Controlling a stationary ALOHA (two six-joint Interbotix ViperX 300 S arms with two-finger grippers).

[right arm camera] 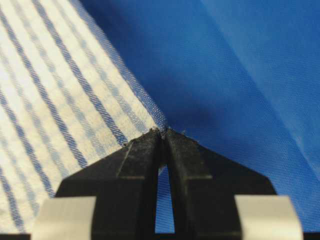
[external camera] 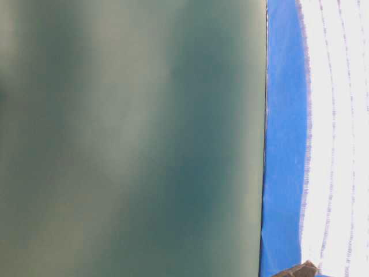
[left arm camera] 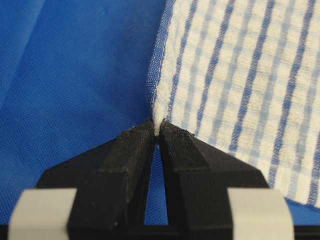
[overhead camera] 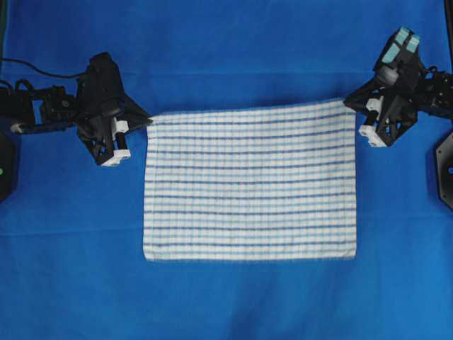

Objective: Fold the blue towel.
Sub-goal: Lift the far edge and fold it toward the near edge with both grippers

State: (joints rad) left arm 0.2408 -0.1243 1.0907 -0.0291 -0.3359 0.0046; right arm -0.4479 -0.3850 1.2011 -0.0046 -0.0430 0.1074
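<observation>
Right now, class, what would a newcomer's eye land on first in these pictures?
First, the rectangular white woven towel with blue check stripes, spread mid-table on the plain solid-blue table covering. Next, the two black tools pinching its far corners: the left tool shut on the left corner, the right tool shut on the right corner.

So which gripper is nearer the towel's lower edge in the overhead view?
Left, though only slightly. The left gripper is shut on the blue towel's upper-left corner. The right gripper is shut on the upper-right corner, which sits a bit farther from that edge.
</observation>
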